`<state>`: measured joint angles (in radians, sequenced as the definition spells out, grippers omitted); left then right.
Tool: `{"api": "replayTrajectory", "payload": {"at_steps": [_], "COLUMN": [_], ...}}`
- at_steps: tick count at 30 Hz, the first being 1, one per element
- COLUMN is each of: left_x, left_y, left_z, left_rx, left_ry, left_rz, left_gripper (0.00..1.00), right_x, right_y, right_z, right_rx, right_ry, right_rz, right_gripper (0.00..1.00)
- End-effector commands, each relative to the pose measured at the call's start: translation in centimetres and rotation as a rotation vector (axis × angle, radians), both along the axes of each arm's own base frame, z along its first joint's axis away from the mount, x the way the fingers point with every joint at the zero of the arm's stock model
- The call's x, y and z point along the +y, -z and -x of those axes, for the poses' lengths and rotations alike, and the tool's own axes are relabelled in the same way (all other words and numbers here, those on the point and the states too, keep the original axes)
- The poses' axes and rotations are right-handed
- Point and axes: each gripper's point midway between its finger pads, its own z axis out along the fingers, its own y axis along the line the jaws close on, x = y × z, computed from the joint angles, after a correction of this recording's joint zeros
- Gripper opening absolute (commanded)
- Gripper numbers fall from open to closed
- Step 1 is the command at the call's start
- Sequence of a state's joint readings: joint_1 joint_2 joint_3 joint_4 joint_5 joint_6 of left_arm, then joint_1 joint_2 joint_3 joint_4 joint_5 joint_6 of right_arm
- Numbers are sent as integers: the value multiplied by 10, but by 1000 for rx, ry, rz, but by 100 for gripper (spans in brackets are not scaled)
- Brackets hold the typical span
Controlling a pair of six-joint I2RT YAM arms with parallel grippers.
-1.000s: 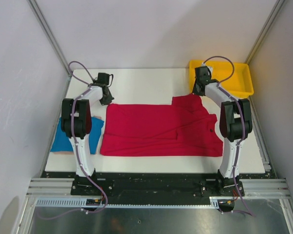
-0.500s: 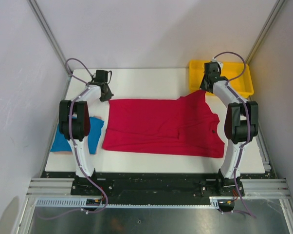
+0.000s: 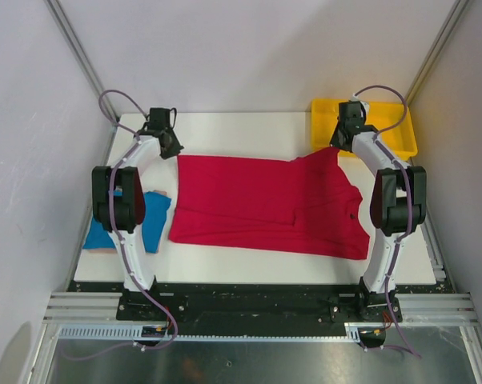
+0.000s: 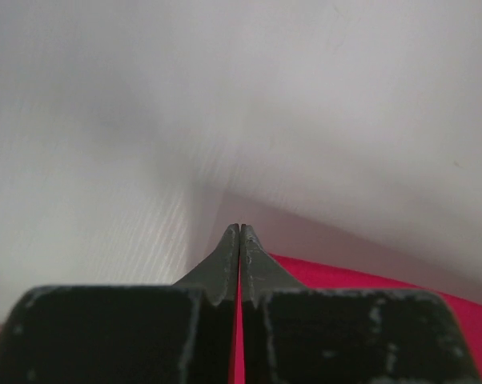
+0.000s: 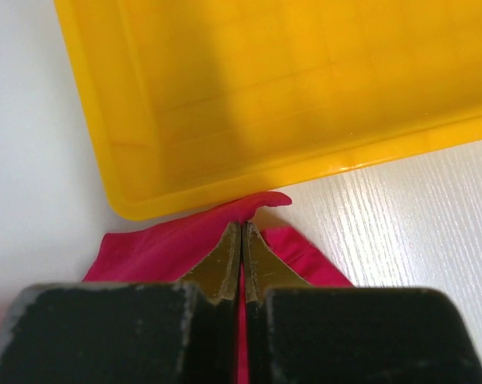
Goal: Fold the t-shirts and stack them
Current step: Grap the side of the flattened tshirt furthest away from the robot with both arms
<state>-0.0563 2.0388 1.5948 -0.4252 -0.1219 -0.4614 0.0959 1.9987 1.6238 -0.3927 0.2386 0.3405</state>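
Two sets of jaws are clamped on the crimson shirt (image 3: 265, 204): the left gripper (image 3: 174, 150) holds its 10 o'clock corner and the right gripper (image 3: 337, 147) its 2 o'clock corner, beside the yellow tray (image 5: 305, 80). Within the last second both corners have travelled toward 12 o'clock, the right also toward 3, so the far hem now runs taut across the table (image 3: 241, 132). Judgement: spreading is nearly complete, folding not begun. Both arms reach far forward, wrists pitched down. The blue shirt (image 3: 105, 228) lies at 8 o'clock, partly covered by the left arm (image 3: 122, 200).
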Motion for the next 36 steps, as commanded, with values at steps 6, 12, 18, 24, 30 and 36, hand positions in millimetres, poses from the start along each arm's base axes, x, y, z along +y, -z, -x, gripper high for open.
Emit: {"api": "replayTrajectory", "payload": {"at_steps": [6,12,18,24,30,36], "left_x": [16,8,8,12,16,15], "left_y": [-49,-52,-50,-42,-33,-40], "left_z": [-5,-4,10,24,28,24], "left_rx": [-117,-120,-106,-81,-60,-76], "left_ry": [-16,17,10,-16,-23,-18], "left_rz": [21,59,62,53,42,58], "left_gripper": [0,0,0,0,0,0], "right_x": [-8,-6,-9,-32,-44,-41], "right_y": [-34,-46,-44,-47,-52,-52], "right_z": [-8,-5,21,36,33,32], "right_rx": [-85,-103,-79,-81,-93,-72], "right_ry": [30,31,83,178,203,182], "right_rz": [-37,-42,-21,-6,-20,-29], "right_gripper": [0,0,0,0,0,0]}}
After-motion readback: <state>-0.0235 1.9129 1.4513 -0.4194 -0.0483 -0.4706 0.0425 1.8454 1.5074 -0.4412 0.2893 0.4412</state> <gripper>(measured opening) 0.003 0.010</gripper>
